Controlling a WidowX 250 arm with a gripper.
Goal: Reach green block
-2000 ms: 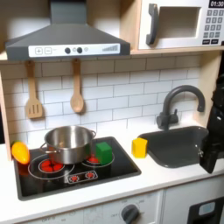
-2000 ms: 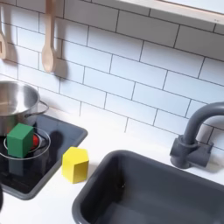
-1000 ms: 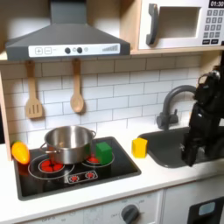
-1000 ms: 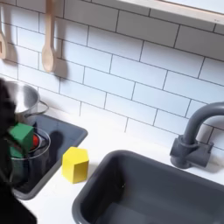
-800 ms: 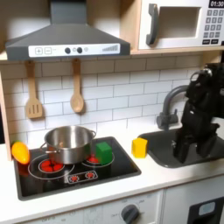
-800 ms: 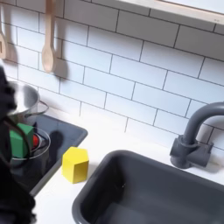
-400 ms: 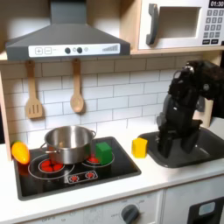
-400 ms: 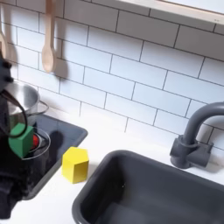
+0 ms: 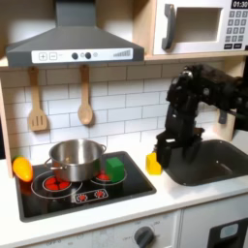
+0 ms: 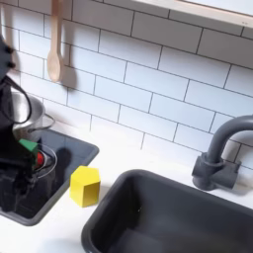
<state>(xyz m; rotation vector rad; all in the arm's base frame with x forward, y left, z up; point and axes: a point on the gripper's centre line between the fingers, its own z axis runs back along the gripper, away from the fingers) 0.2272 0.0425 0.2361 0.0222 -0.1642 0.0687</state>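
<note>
Arm has swung leftward off the sink, gripper now just beside the yellow block, finger state cannot tell; green block sits on the stove by the pot, reach closing but unfinished

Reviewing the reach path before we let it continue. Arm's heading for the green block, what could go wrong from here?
1. The yellow block sits between the gripper and the green block in the first exterior view; a low sweep may knock it.
2. The steel pot stands close beside the green block, so an overshoot could bump it.
3. In the second exterior view the arm covers much of the green block, making alignment hard to check.
</note>
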